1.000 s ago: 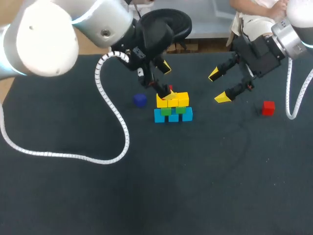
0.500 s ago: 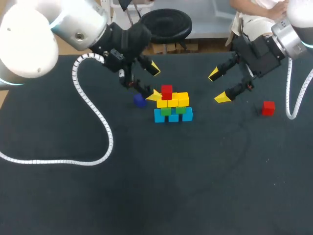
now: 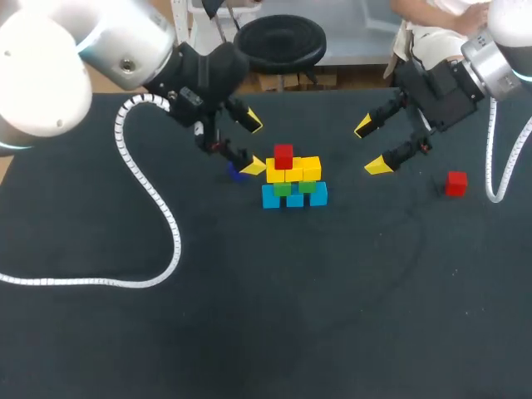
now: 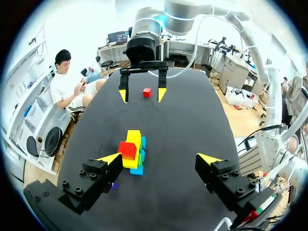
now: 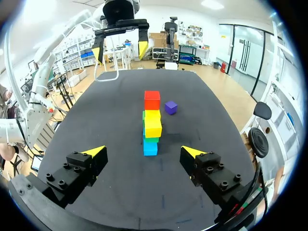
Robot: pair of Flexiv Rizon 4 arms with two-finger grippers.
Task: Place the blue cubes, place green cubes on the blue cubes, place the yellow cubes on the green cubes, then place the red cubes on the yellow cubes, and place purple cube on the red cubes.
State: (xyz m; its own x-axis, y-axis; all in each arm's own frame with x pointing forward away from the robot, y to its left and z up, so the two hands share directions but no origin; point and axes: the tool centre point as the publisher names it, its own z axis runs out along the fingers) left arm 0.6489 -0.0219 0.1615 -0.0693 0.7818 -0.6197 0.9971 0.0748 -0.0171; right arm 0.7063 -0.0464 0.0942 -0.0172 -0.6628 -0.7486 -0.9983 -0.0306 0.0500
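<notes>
One red cube (image 3: 283,155) tops the stack (image 3: 294,183); left and right jaws both stand wide open, empty.

- The two-fingered, yellow-tipped right hand (image 5: 143,151) hangs open over the black table (image 5: 86,125).
- Ahead of it stands a stack: blue cubes (image 5: 150,149), green cubes (image 5: 153,140), yellow cubes (image 5: 153,126), topped by a red cube (image 5: 152,100).
- A small purple cube (image 5: 170,107) sits just beside the stack.
- Across the table, the left hand (image 5: 121,50) hangs open.

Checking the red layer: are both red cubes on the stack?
No, one red cube tops the yellow cubes; the second red cube lies on the table.
</notes>
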